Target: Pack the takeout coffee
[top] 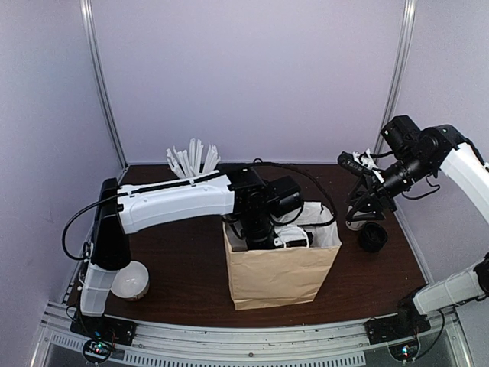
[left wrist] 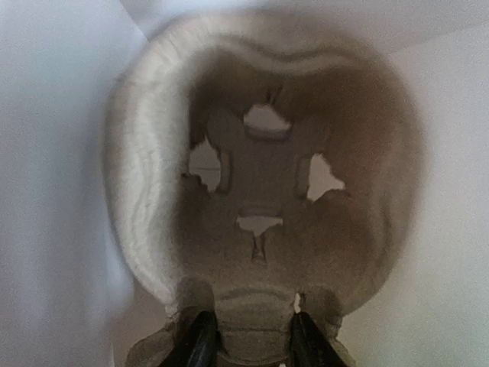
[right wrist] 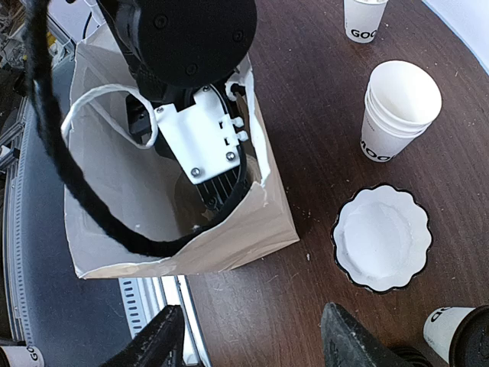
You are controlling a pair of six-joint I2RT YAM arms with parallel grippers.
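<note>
The takeout coffee (right wrist: 445, 327), a white cup with dark lettering and a black lid, shows at the bottom right corner of the right wrist view. My left gripper (top: 262, 232) reaches down inside the brown paper bag (top: 279, 279). In the left wrist view the left gripper (left wrist: 252, 342) is partly open at the rim of a grey pulp cup carrier (left wrist: 260, 183) that lies low inside the bag. My right gripper (right wrist: 256, 345) is open and empty. It hovers above the table to the right of the bag (right wrist: 252, 225), apart from the coffee.
A stack of lidless white cups (right wrist: 397, 107) and another printed cup (right wrist: 361, 19) stand behind the bag. A black scalloped dish with white inside (right wrist: 382, 238) sits between them and my right gripper (top: 364, 208). White cutlery (top: 192, 159) stands at the back; a white dome (top: 131, 280) lies front left.
</note>
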